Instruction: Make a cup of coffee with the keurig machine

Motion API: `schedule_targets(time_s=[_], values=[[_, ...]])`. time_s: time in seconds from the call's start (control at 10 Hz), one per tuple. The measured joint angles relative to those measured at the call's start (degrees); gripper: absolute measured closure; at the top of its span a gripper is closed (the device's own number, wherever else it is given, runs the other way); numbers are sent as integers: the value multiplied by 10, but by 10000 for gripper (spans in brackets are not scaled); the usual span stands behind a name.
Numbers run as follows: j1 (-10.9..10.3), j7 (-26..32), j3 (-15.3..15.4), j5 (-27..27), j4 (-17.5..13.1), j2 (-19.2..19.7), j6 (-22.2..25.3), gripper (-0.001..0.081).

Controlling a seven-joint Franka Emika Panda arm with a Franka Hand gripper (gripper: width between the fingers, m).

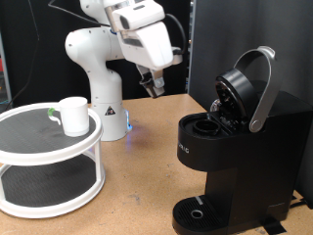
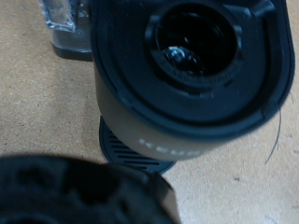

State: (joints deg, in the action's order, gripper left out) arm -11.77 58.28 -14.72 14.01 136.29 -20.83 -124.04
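Observation:
The keurig machine (image 1: 230, 147) stands at the exterior view's right, matte black, with its lid (image 1: 243, 88) raised and the pod chamber (image 1: 207, 124) open. The wrist view looks down into that open chamber (image 2: 192, 47), with the drip base (image 2: 140, 149) below it. The white cup (image 1: 72, 115) stands on the top tier of a round white stand (image 1: 39, 147) at the exterior view's left. My gripper (image 1: 152, 88) hangs in the air above the table, to the left of the machine and above its height. A dark blurred round shape (image 2: 84, 191) fills the near edge of the wrist view; I cannot tell what it is.
The robot's white base (image 1: 103, 98) stands behind the stand. A clear object (image 2: 65, 23) lies beside the machine in the wrist view. Bare wooden table (image 1: 147, 171) lies between the stand and the machine. A black screen is behind.

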Motion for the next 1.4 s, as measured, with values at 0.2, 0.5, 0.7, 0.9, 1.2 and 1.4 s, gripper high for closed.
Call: schedule_targets(time_s=[0.2, 0.5, 0.7, 0.9, 1.2, 1.4], values=[[-9, 7, 7, 1, -30, 10, 29, 329], [-18, -1, 11, 2, -72, 39, 45, 329], [-18, -2, 11, 2, -87, 57, 60, 329], [-18, -2, 11, 6, -98, 71, 70, 329], [-18, -1, 9, 38, -111, 77, 73, 329], [-17, -2, 7, 45, -115, 77, 73, 329]])
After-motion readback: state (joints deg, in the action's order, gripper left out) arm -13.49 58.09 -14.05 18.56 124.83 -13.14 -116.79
